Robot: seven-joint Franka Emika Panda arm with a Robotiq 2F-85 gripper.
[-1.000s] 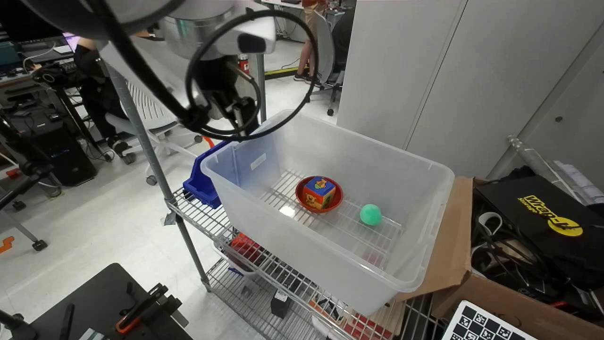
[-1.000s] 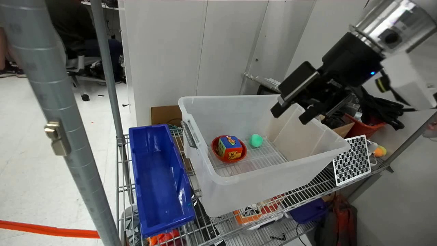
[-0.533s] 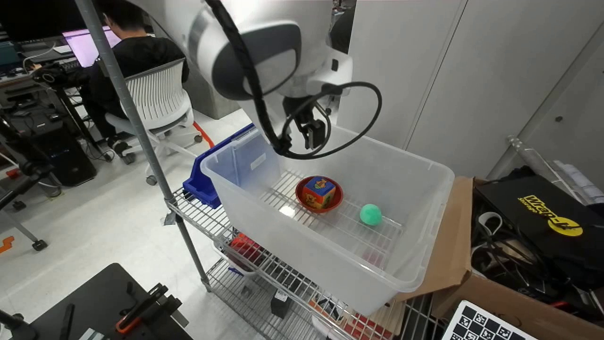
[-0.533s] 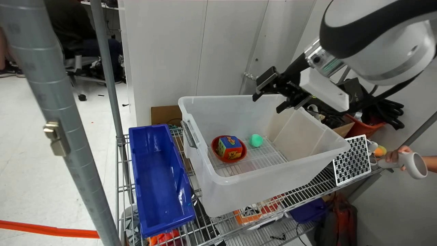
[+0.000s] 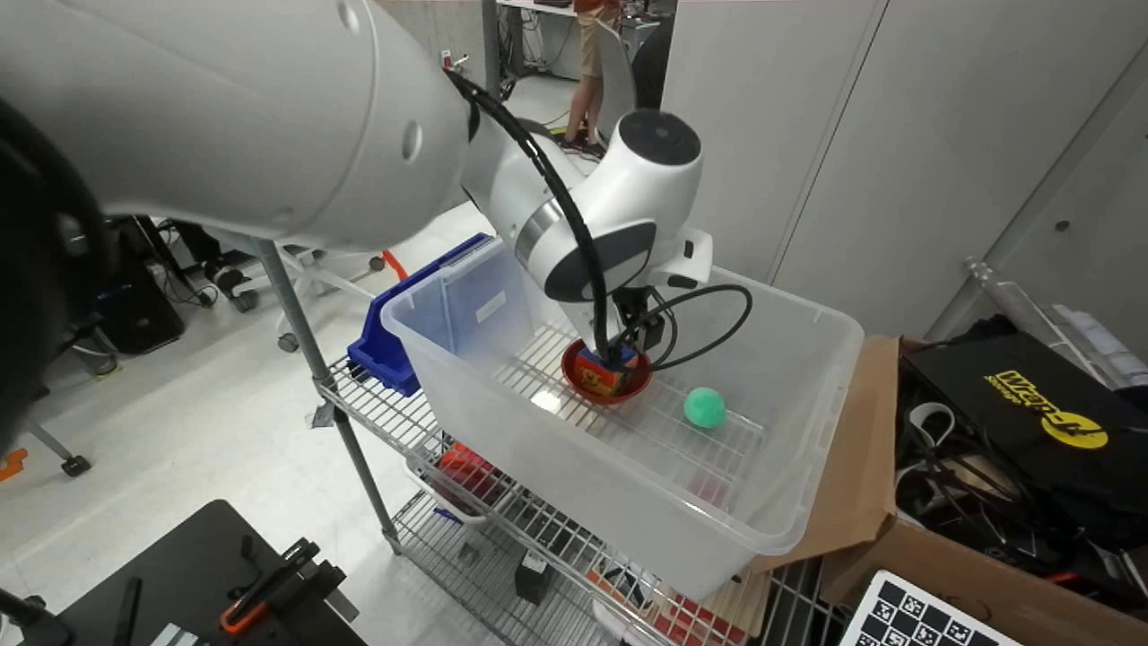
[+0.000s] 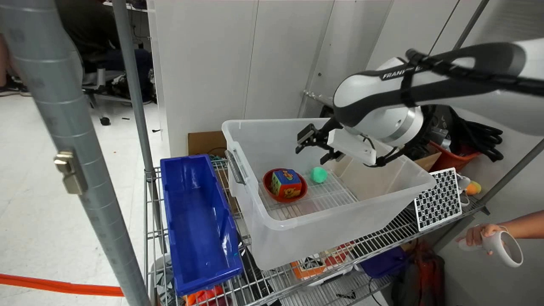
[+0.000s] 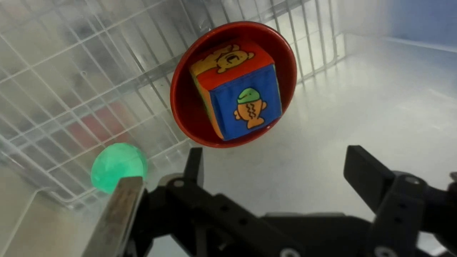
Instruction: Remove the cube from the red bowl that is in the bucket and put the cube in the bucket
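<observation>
White translucent plastic tub (image 6: 331, 231) on a wire surface (image 6: 374, 244), with a blue bin (image 6: 199, 225) just beside it. Inside the tub, a multicoloured picture cube (image 7: 239, 91) sits in a red bowl (image 7: 189, 107); a green ball (image 7: 119, 166) lies near the bowl. The claw (image 7: 274, 157), fingers (image 7: 367, 173) spread wide, hangs over the tub's interior, apart from the cube, whose fish-printed blue face is uppermost.
</observation>
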